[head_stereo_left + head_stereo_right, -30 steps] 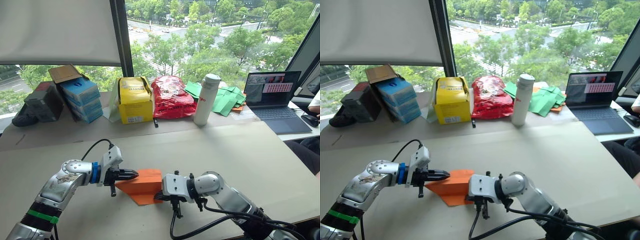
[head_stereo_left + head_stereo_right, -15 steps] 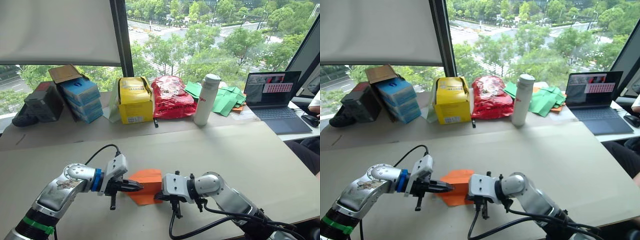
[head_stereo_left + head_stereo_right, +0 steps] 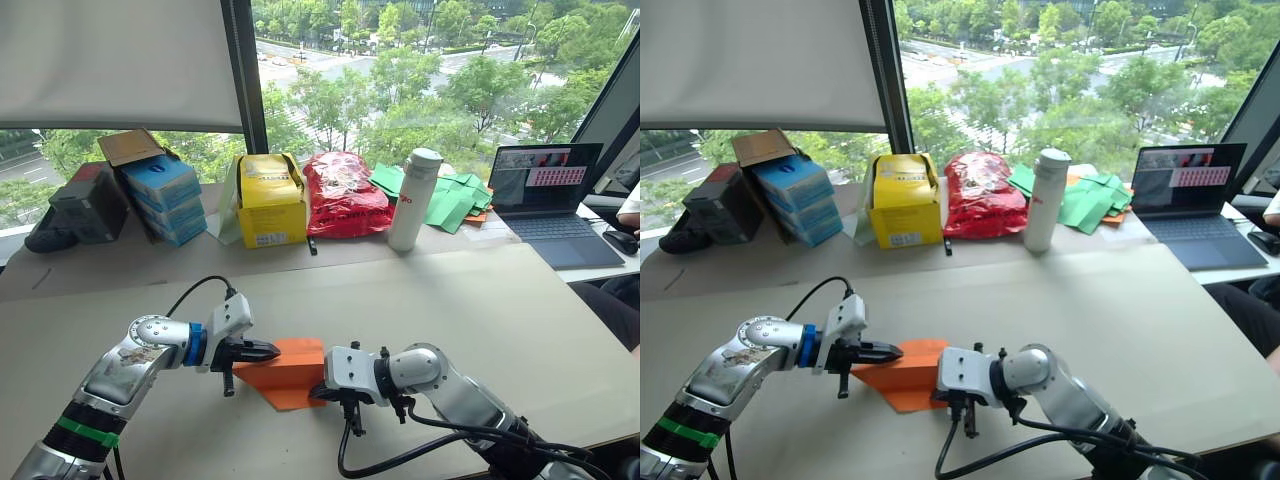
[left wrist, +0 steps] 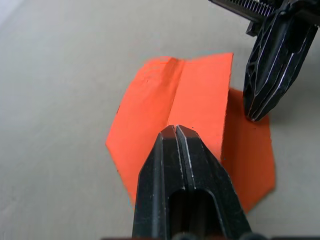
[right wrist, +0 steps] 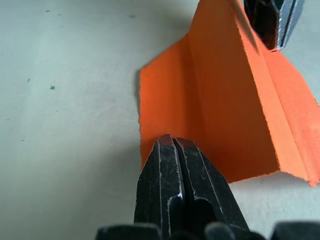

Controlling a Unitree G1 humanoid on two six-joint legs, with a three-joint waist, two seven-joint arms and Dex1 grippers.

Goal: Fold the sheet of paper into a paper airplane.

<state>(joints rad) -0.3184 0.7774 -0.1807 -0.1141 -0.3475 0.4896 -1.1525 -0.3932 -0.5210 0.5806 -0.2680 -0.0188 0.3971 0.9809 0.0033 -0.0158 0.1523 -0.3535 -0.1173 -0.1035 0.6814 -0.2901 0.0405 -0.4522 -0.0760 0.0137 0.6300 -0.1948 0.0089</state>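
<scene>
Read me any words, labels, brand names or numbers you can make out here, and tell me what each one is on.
None can be read.
Yellow box: print on the front, too small to read.
Red bag: markings, blurred.
White bottle: small red mark, illegible.
Blue boxes: label print, too small.
Laptop screen: pink banner with text, too small.
Sheet of paper: no writing.

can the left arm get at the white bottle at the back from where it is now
Probably not without stretching far. The left gripper is shut and empty over the orange sheet of paper near the table's front, while the white bottle stands at the back, toward the robot's right.
</scene>
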